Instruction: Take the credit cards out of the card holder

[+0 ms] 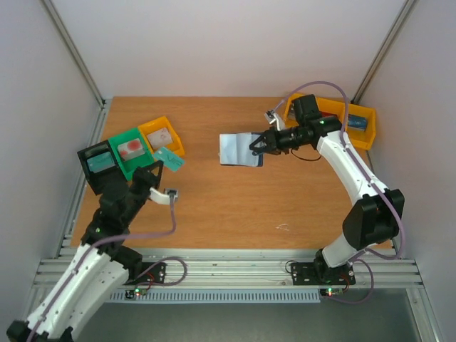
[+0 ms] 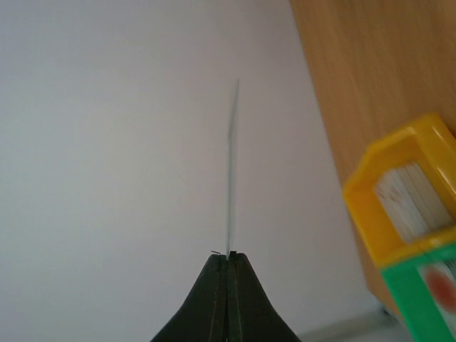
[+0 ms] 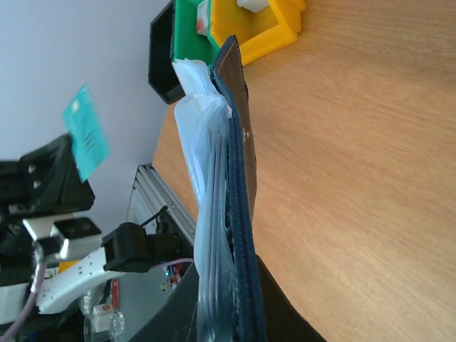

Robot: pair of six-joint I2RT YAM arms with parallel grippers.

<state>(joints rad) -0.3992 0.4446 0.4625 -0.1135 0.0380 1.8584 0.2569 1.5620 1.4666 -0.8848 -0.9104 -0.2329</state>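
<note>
Item: teal credit card (image 1: 169,158), long axis running 10 to 4 o'clock, clenched in left claw (image 1: 157,168), beside yellow bin (image 1: 160,134).
Card holder (image 1: 239,149): opened over mid-worktop (image 1: 214,206), grasped by right claw (image 1: 254,147), extending toward 9 o'clock. It lies at 3 o'clock from left claw, well apart.

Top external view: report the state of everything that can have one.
Left gripper, shut on a thin teal plastic card, off the table.
Right gripper, shut on the soft navy bifold card holder.
Card holder, unfolded, pale lining facing up.
Green plastic bin, holds a red-and-white item.
</note>
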